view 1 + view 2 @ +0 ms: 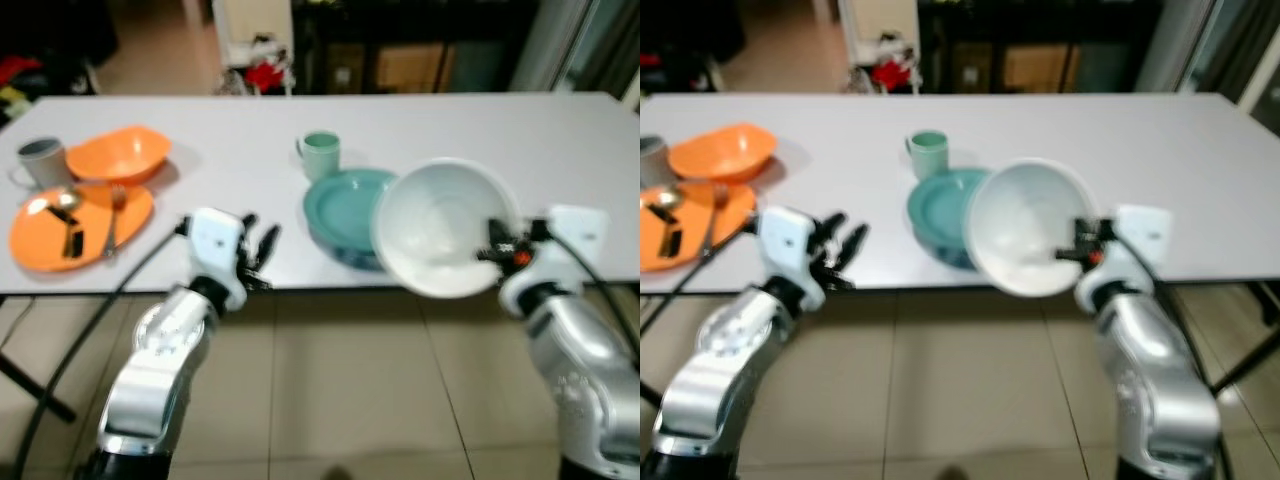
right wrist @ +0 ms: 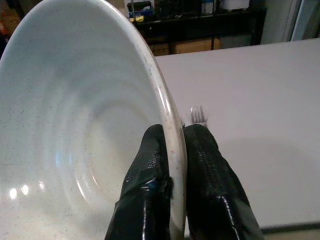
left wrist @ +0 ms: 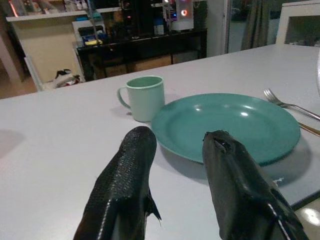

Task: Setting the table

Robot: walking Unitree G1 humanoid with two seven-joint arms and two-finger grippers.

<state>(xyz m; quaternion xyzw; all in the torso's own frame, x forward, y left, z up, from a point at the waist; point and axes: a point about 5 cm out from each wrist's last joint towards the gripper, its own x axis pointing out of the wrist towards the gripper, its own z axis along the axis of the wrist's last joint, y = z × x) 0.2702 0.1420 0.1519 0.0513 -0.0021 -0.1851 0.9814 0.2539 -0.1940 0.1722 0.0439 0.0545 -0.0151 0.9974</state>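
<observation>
Head pair looking down at table — wrist cameras close along fingers.

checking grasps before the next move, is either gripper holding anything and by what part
The right gripper holds the white bowl by its rim, one finger on each side of the wall. The left gripper is open and holds nothing.

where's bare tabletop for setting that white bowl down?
Right gripper pinches the white bowl by its rim. Bare table lies right of the teal plate, past the fork, and between the teal mug and orange bowl. The orange plate corner is crowded.
</observation>
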